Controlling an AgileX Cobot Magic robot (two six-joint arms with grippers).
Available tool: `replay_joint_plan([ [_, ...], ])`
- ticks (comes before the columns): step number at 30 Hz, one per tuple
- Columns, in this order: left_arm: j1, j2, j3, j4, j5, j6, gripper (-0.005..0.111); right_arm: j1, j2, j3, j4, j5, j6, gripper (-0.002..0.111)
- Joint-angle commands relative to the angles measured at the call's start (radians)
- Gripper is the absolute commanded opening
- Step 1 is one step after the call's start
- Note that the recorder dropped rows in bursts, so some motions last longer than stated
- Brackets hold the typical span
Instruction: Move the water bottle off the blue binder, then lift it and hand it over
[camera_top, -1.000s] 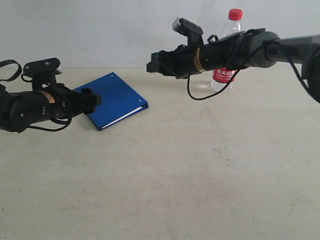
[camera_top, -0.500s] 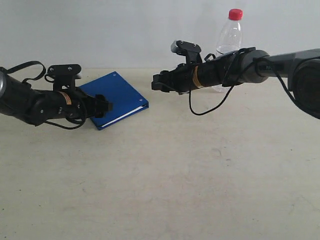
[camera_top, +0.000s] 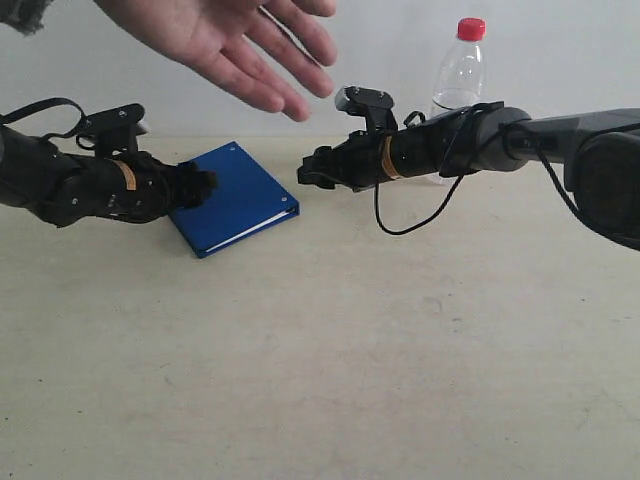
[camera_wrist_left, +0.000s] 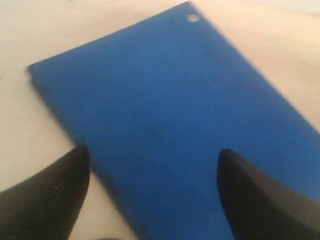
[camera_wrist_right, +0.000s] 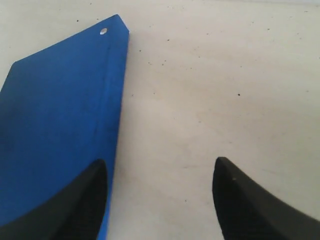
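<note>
The water bottle (camera_top: 458, 80) is off the blue binder (camera_top: 245, 195), nothing gripped.
It stands upper right; binder left of centre, left gripper (camera_wrist_left: 153, 150) and right gripper (camera_wrist_right: 160, 161) gaping wide at its edges.

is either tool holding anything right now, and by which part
Nothing is held: the left tool and right tool are open and empty by the blue binder.

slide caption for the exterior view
Left gripper and right gripper, both open, flank the blue binder; the water bottle stands behind the right arm, a person's hand above.
</note>
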Motion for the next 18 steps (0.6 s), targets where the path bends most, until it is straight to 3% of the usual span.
replay_joint_plan([
  [1, 0.018, 0.000, -0.006, -0.114, 0.058, -0.005, 0.067, 0.000, -0.001, -0.005, 0.002, -0.017, -0.010, 0.054],
  [12, -0.037, 0.083, -0.006, -0.093, -0.196, -0.036, 0.066, 0.000, -0.001, -0.005, 0.002, -0.067, -0.015, 0.054],
  [14, -0.037, 0.083, -0.006, -0.082, -0.235, -0.036, 0.056, 0.000, -0.001, -0.005, 0.002, -0.067, -0.040, 0.054],
  [17, -0.037, 0.083, -0.006, -0.013, -0.289, -0.069, 0.016, 0.000, -0.001, -0.005, 0.002, -0.067, -0.040, 0.054],
  [18, -0.037, 0.083, -0.006, 0.018, -0.296, -0.069, 0.008, 0.000, -0.001, -0.005, 0.002, -0.067, -0.040, 0.054],
])
